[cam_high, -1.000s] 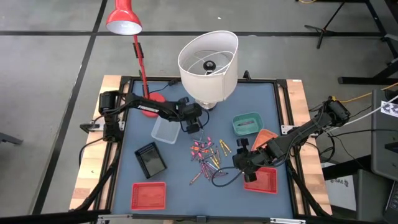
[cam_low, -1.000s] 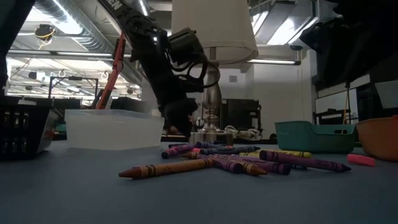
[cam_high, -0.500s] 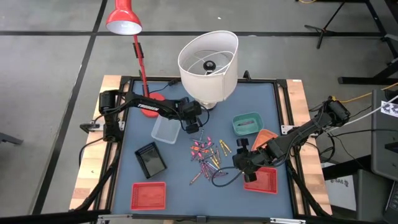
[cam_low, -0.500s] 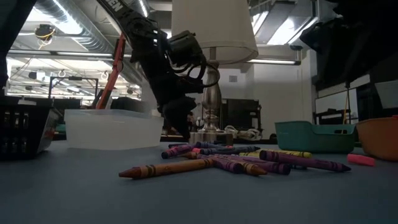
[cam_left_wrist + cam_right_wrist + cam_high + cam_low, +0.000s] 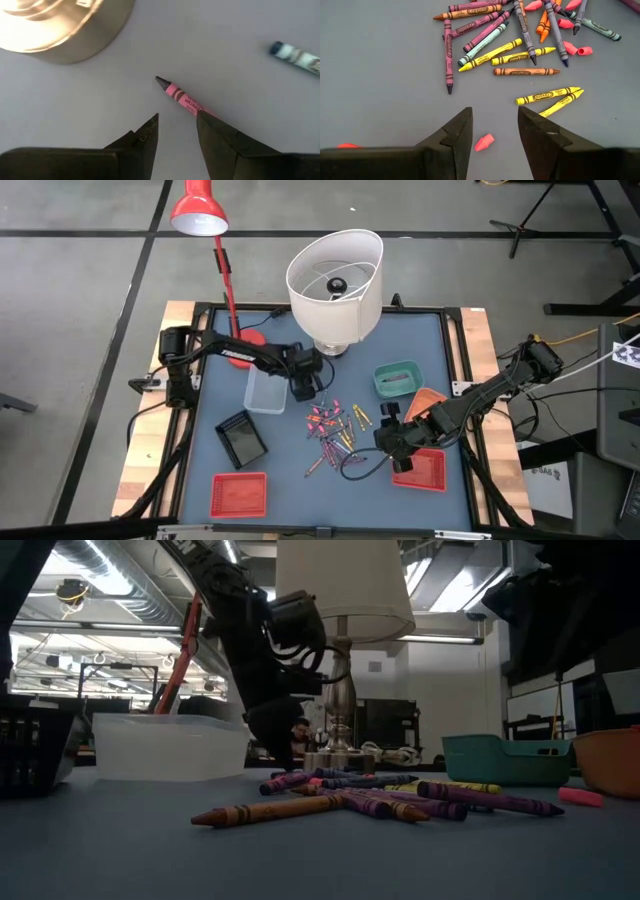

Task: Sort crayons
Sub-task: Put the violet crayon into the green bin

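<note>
High view: we've got the mixed-colour wax crayons (image 5: 333,430) scattered mid-table, well apart from the clear plastic tub (image 5: 265,388), black tray (image 5: 243,436), two red mesh trays (image 5: 239,493), teal bin (image 5: 397,379) and orange bowl (image 5: 428,398); can't tell contents.

Low view: crayons lie flat near the lamp base (image 5: 342,758).

Left wrist: left gripper (image 5: 176,122) fingers apart, over a pink crayon (image 5: 183,98).

Right wrist: right gripper (image 5: 494,117) apart, above yellow crayons (image 5: 549,95).

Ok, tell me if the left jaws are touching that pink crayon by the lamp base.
Cannot tell. In the left wrist view the pink crayon runs behind one finger of the open left gripper, so neither contact nor gap shows.
</note>
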Motion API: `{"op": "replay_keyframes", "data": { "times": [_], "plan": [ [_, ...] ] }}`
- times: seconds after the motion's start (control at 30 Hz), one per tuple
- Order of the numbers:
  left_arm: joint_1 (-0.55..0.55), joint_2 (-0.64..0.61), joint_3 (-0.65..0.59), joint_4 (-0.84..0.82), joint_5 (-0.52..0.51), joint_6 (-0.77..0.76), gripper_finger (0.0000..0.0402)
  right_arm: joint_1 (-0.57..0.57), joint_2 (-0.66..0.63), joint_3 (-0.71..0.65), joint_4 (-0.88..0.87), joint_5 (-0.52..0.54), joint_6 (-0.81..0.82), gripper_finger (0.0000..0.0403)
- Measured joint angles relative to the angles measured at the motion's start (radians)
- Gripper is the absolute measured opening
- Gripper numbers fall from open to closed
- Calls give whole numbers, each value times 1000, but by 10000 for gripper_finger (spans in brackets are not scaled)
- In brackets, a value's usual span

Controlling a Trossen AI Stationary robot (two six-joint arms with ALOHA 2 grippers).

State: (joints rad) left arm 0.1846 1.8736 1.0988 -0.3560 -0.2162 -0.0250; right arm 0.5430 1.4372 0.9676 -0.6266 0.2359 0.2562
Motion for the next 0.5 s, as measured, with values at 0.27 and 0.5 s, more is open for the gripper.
{"op": "replay_keyframes", "data": {
  "times": [0.27,0.5],
  "plan": [
    [-10,0,0,16,2,-79,123,0,0,0,0,0,0,156],
    [-10,0,0,38,6,-175,123,0,0,0,0,0,0,156]
  ]
}}
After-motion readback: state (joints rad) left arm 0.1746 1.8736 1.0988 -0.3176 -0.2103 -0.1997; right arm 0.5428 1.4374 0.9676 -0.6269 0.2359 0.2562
